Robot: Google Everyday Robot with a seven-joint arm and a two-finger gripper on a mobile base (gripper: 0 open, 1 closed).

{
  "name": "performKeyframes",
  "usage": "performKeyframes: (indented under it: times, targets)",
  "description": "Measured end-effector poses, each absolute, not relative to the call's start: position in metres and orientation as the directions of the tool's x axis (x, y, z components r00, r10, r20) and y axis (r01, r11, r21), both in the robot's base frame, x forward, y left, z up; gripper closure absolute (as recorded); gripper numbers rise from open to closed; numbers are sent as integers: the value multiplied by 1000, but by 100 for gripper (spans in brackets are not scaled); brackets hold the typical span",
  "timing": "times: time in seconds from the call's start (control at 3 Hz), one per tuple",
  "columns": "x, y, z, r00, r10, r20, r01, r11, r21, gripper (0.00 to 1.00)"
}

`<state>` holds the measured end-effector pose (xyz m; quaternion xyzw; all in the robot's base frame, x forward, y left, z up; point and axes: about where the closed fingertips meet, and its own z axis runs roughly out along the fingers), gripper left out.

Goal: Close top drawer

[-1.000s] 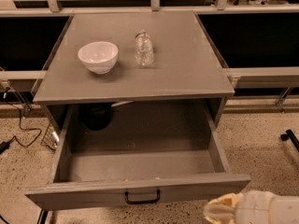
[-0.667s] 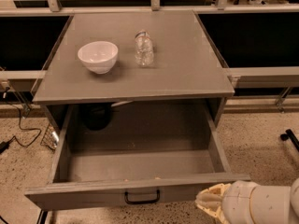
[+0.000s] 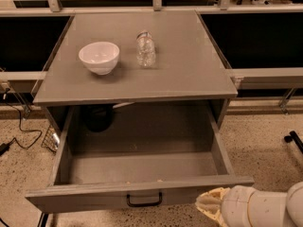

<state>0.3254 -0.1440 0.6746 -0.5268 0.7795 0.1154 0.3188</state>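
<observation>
The top drawer (image 3: 90, 197) is pulled far out of the grey cabinet. Its long flat front panel faces me at the bottom of the view, with a black bar handle (image 3: 144, 201) at its middle. The drawer holds a dark round object at its back left. My gripper (image 3: 211, 206) shows at the bottom right as a cream tip on a white arm. It sits just in front of the drawer front's right part, to the right of the handle.
A white bowl (image 3: 99, 56) and a clear plastic bottle (image 3: 146, 49) stand on the cabinet top (image 3: 189, 70). A dark round object (image 3: 98, 117) sits in the drawer at its back left. Cables (image 3: 19, 131) lie on the speckled floor at left.
My gripper and arm have moved left and a little down, from the bottom right corner toward the right part of the drawer front. The drawer has not moved.
</observation>
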Motion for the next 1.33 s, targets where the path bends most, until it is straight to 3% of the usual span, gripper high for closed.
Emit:
performKeyframes:
  times: [1.33]
  targets:
    - [359, -131, 650, -183, -728, -660, -871, 432, -235, 100]
